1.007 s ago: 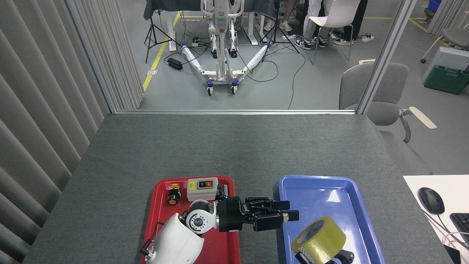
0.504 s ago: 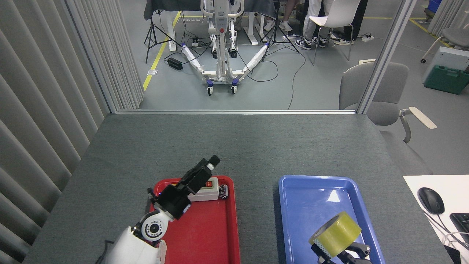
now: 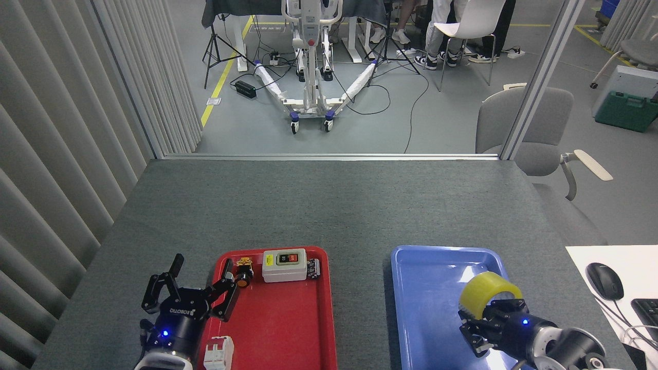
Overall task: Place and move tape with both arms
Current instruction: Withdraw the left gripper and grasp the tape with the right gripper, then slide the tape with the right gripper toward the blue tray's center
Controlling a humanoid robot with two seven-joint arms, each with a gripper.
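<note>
Nearest the bottom edge, the right pincer [image 3: 491, 316] is clamped on the tape [image 3: 486, 294], its black fingers wrapped around the lower part of the yellow roll. The roll sits over the right half of the blue tray [image 3: 421, 288]; whether it touches the tray floor or hangs just above it cannot be told from this angle. The grip from the near right leaves the roll's top and far side free, which looks suited to setting it down in the tray or carrying it out.

At the same depth on the other side, the left pincer [image 3: 187, 295] stands with fingers spread apart and holds nothing, hovering over the worktop [image 3: 329, 205] at the left rim of the red tray [image 3: 293, 329]. Judging from the task, it is held ready for its share of moving the roll.

In the red tray a white breaker-like part [image 3: 218, 353] lies near the front corner; farther back sit a small orange-and-black button part [image 3: 242, 271], a grey switch box [image 3: 284, 265] and a small dark connector [image 3: 313, 267], all well apart from the tape.

Beyond, the grey worktop is bare up to its far edge.
</note>
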